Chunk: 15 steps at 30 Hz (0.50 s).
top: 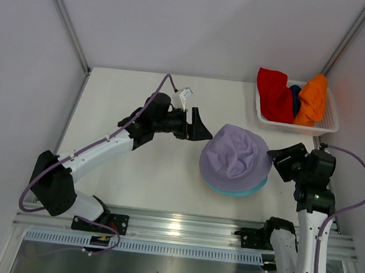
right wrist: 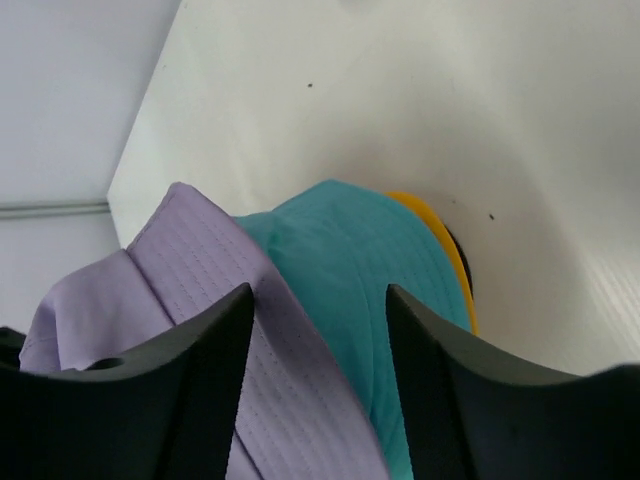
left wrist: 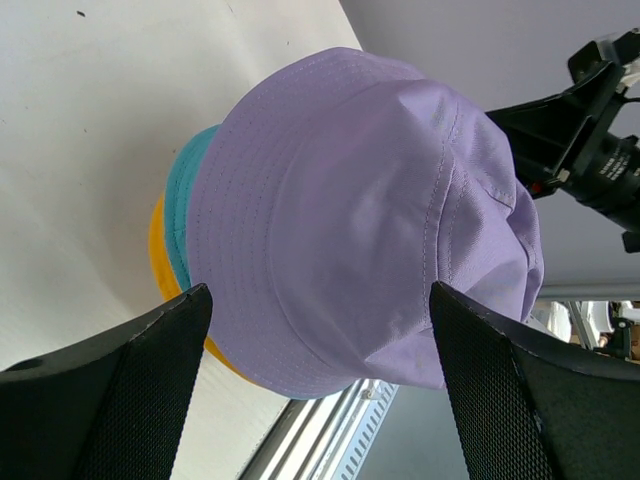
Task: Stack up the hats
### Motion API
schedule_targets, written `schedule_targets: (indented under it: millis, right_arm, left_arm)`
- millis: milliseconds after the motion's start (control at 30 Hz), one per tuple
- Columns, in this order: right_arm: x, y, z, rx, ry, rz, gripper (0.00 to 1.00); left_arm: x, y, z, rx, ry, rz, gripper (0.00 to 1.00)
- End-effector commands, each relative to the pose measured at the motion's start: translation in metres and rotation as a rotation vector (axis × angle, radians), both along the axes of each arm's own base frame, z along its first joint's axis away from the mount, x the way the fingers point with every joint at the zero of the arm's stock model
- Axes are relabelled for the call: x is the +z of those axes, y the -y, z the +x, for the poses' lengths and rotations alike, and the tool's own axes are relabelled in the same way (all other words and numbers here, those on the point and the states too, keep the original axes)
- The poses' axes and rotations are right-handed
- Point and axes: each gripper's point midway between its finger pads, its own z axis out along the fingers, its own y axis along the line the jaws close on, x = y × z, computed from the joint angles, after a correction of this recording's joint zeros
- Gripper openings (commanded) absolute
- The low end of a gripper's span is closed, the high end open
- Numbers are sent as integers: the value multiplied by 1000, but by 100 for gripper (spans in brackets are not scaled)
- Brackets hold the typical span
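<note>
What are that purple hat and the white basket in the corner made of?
The lavender hat looks like soft matte woven cloth, perhaps cotton: stitched seams and creases show. The basket seems rigid white plastic, judging by its slotted walls.

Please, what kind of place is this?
Probably a robot test cell in a laboratory: a white table enclosed by plain white panels, with a left arm and a right arm bolted to a metal rail at its near edge.
</note>
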Motion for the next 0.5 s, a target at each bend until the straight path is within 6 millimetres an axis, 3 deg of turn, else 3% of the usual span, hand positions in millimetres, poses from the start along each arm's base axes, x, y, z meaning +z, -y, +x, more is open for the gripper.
schedule_targets:
  millis: [0,200,300,333,400,433,467]
  right_arm:
    - [17,-25,6,130,108,107,56]
    - [21,-35,4,167,128,142,51]
    - [16,-34,3,163,112,141,38]
    - [14,-34,2,159,107,140,27]
    - [15,-33,2,149,109,140,16]
    - [14,-31,2,141,106,138,2]
    - [13,-30,2,134,97,135,0]
  left_arm:
    - [17,3,-5,-34,49,-32,92]
    - [19,4,-4,-29,50,-38,92]
    - [19,5,-3,-25,44,-48,92]
    - [19,5,-3,-23,40,-51,91]
    - [17,5,-3,-23,35,-51,91]
    - [15,5,-3,-19,30,-49,91]
    - [16,5,-3,-19,30,-50,92]
